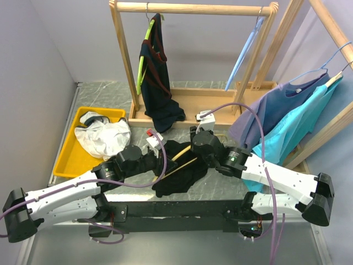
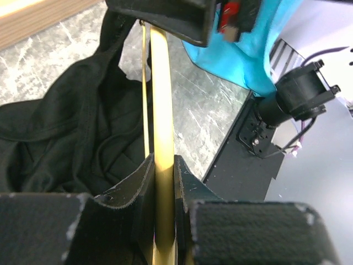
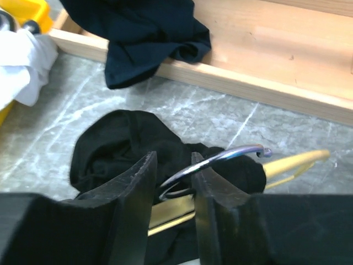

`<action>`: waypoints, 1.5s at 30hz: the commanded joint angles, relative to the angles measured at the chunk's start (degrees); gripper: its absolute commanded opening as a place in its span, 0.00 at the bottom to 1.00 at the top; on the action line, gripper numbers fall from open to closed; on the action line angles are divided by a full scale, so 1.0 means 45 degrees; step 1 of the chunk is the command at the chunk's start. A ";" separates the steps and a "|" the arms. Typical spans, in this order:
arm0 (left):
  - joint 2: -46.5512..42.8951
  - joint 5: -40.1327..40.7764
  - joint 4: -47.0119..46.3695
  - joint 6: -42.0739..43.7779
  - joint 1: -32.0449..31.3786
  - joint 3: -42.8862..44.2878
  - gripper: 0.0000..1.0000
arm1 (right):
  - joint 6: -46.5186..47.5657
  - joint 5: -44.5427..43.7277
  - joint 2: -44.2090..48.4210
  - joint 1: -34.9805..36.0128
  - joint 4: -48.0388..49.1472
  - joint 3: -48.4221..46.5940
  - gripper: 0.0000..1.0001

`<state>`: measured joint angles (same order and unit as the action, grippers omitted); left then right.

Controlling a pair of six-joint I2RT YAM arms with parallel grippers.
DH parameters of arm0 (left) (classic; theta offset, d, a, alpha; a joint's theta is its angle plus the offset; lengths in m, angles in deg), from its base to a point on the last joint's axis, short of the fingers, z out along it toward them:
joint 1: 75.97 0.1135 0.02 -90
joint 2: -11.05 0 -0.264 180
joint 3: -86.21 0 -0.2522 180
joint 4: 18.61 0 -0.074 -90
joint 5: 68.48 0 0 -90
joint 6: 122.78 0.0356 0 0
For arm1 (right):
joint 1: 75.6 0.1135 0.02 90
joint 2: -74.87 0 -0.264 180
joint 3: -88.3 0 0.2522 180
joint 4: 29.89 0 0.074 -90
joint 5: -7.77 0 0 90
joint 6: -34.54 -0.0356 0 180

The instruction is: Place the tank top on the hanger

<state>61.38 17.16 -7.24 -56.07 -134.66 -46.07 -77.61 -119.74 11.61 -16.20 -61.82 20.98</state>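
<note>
In front of the wooden rack, the left claw pinches the yellow hanger, which lies across the crumpled black tank top. To its right, the right claw stands partly spread around the hanger's metal hook.

The top external camera looked down from above and behind the arm bases, distant enough to take in the whole table, the wooden rack at its far side, and both arms. The left wrist camera sat close behind the left gripper, facing along the yellow hanger with the black tank top on the left of its view. The right wrist camera peered past the right gripper, low over the table toward the rack's base, very near the hanger's metal hook. All three views shared the hanger and tank top at the table's middle.
</note>
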 commanded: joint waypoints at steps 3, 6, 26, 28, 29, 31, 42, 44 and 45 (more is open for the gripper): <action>-0.0110 -0.0613 -0.1480 -0.0176 -0.0159 0.0208 0.01 | 0.0196 -0.0626 0.0055 -0.0035 0.1324 0.0535 0.09; 0.0046 -0.0070 -0.1227 -0.0546 -0.0159 0.0363 0.01 | 0.0352 -0.1132 0.0055 -0.0035 0.1305 0.0535 0.00; -0.1048 0.5561 0.5333 -0.5645 -0.0120 0.1246 0.43 | -0.1307 -0.4749 -0.0843 0.0824 -0.0551 0.0906 0.00; -0.0678 0.5132 0.5589 -0.5645 -0.0101 0.1107 0.30 | -0.1347 -0.4788 -0.0863 0.0805 -0.0570 0.0945 0.00; -0.0424 0.4897 0.5706 -0.5606 -0.0120 0.1030 0.29 | -0.1424 -0.4826 -0.0902 0.0824 -0.0609 0.0926 0.00; 0.0474 0.4115 0.5611 -0.5509 -0.0120 0.0951 0.32 | -0.1522 -0.4963 -0.0921 0.0844 -0.0785 0.0848 0.00; 0.3678 0.2591 0.3912 -0.4708 -0.0120 0.1302 0.40 | -0.1835 -0.5081 -0.0766 0.0941 -0.1098 0.0906 0.00; 0.4049 0.2395 0.3580 -0.4610 -0.0120 0.1361 0.42 | -0.1816 -0.5042 -0.0707 0.0902 -0.1059 0.0926 0.00; 0.4206 0.2491 0.3540 -0.4591 -0.0120 0.1419 0.42 | -0.1796 -0.5022 -0.0687 0.0922 -0.1040 0.0964 0.00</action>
<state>78.32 30.23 12.75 -78.49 -135.17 -42.40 -84.17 -139.24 7.26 -12.46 -67.35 25.39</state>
